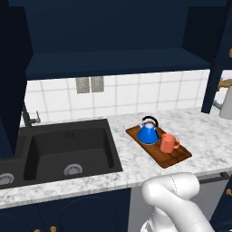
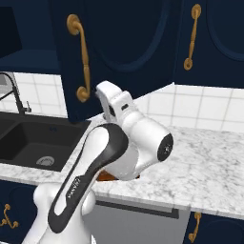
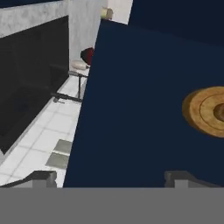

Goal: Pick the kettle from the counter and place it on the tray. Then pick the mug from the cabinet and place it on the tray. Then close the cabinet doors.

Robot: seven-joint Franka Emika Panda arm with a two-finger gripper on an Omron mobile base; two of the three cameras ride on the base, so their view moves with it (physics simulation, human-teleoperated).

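Note:
The blue kettle (image 1: 147,132) and the orange-red mug (image 1: 168,143) stand side by side on the brown tray (image 1: 177,158), which lies on the marble counter (image 1: 199,131). Above, the navy cabinet (image 1: 113,63) is open, its shelf bare. One of the cabinet doors (image 2: 119,47) swings out over the counter, its brass handle (image 2: 82,59) facing me; the other (image 1: 11,81) hangs open at the far left. In the hand view my gripper (image 3: 113,179) is open and empty, its fingertips (image 3: 43,177) spread close against the navy door face (image 3: 140,100), beside a round brass handle mount (image 3: 210,111).
A black double sink (image 1: 68,149) with a dark faucet (image 1: 28,118) fills the counter's left half. A grey outlet plate (image 1: 89,84) sits on the white tiled wall. A neighbouring cabinet door (image 2: 214,43) on the right is shut. My elbow (image 2: 143,143) hangs over the counter's front edge.

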